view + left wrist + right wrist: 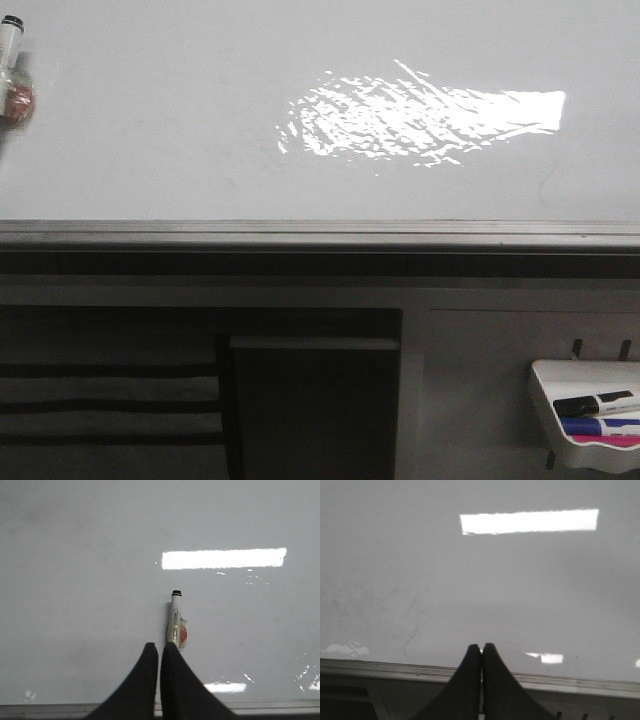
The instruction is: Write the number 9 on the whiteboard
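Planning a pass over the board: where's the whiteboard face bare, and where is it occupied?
The whiteboard is bare from the glare patch out to its right edge and down to the grey frame. Only the far left edge is taken, by a marker. Below right, the marker tray is full.

Dim, greyish light fills all views, a bright overhead lamp glaring in broken patches on the glossy whiteboard (pixel 150 130), while everything below its frame sinks into soft shadow.
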